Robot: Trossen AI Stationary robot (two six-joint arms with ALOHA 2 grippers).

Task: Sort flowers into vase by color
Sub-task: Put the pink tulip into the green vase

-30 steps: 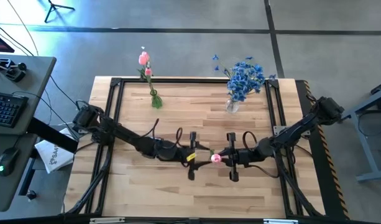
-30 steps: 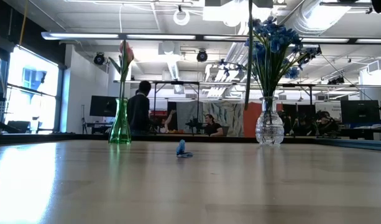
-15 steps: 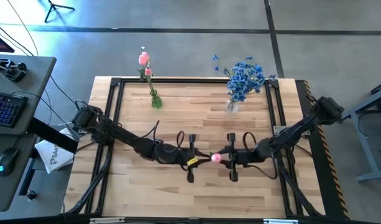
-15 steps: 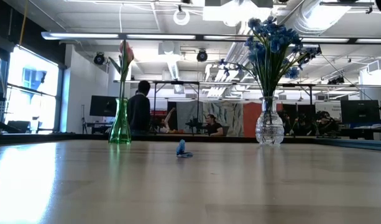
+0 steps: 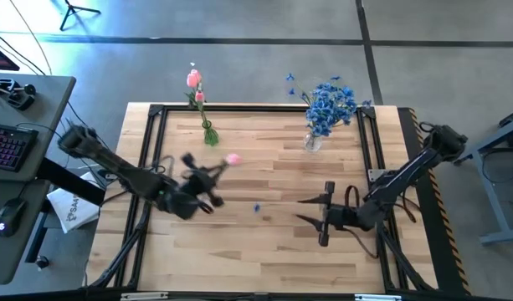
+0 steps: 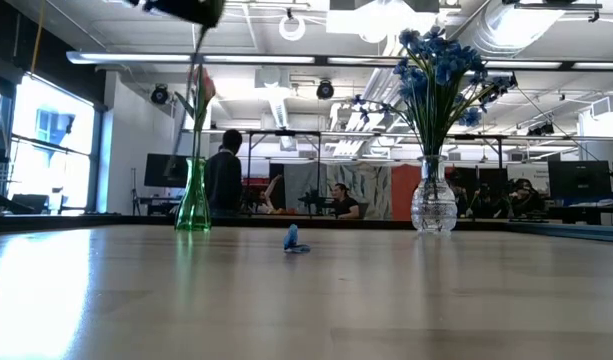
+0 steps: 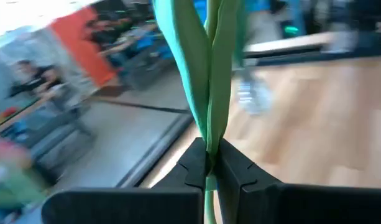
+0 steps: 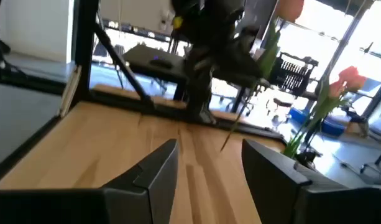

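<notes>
My left gripper (image 5: 207, 173) is shut on a pink tulip, whose bud (image 5: 233, 158) points toward the far right, above the table's left middle. It also shows at the top of the low view (image 6: 181, 8). My right gripper (image 5: 302, 211) is open and empty, well above the table's right middle. A green vase (image 5: 209, 134) holding pink tulips (image 5: 193, 79) stands on its base at the far left. A clear vase (image 5: 312, 142) holding blue sprays (image 5: 331, 104) stands on its base at the far right. One small blue blossom (image 5: 257, 206) lies on the table. My left gripper pinches the tulip's green stem (image 7: 208, 163) between its two fingers, just below the two long leaves (image 7: 206, 74). The tulip is lifted clear of the table. Its bud end is up and its lower stem (image 8: 243, 112) hangs slanting below the fingers.
A black frame (image 5: 156, 113) runs along the table's edges. Bare wood (image 5: 264, 251) lies between the arms and the near edge. A desk with a keyboard (image 5: 9, 142) stands beyond the left edge. People (image 6: 226, 175) show in the room behind.
My left gripper has carried the pink tulip from the table's middle up and toward the far left, and the tulip has swung from upright to slanting. My right gripper is now off the tulip and has drawn back a little toward the right edge.
</notes>
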